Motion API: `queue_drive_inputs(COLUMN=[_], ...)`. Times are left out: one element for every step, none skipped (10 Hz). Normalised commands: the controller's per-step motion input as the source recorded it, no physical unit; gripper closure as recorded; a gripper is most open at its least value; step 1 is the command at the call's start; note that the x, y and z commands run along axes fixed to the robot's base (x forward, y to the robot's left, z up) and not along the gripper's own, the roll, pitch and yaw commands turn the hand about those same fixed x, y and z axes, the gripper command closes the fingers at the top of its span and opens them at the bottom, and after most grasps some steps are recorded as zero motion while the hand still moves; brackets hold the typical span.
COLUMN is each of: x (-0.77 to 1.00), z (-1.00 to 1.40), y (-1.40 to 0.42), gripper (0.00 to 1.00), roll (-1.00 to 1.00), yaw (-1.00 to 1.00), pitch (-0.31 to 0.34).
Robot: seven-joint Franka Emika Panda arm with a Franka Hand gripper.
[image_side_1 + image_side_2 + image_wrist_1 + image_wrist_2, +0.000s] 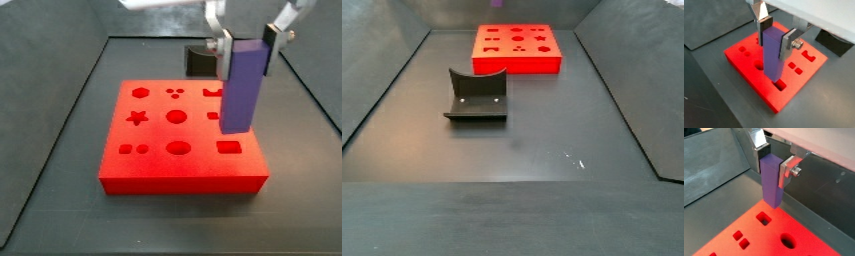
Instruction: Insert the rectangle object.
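Observation:
My gripper (249, 42) is shut on the rectangle object (241, 90), a purple-blue bar held upright by its upper end. It hangs over the right part of the red block (174, 160), its lower end near the square hole (230, 146). In both wrist views the silver fingers with dark pads clamp the bar (774, 55) (773, 185) from two sides, and the gripper (777, 34) (776, 162) is above the red block (747, 65) (764, 235). I cannot tell whether the bar's lower end touches the block. The block also shows far back in a side view (516, 45).
A dark grey curved holder (476, 95) stands on the dark floor apart from the red block; it shows behind the block in a side view (201, 58). Grey walls enclose the floor (711, 168). The block has several other shaped holes.

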Motion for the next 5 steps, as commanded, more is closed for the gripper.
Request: queue_drive_inputs(x=[0.8, 0.62, 0.53, 0.28, 0.21], z=[-0.37, -0.39, -0.34, -0.32, -0.29], y=[0.07, 0.09, 0.09, 0.05, 0.02], gripper=[1.0, 1.0, 1.0, 1.0, 1.0], roll=[0.12, 0.14, 0.18, 0.2, 0.2], yaw=[-0.16, -0.06, -0.03, 0.0, 0.0], pitch=[0.0, 0.0, -0.003, 0.0, 0.0])
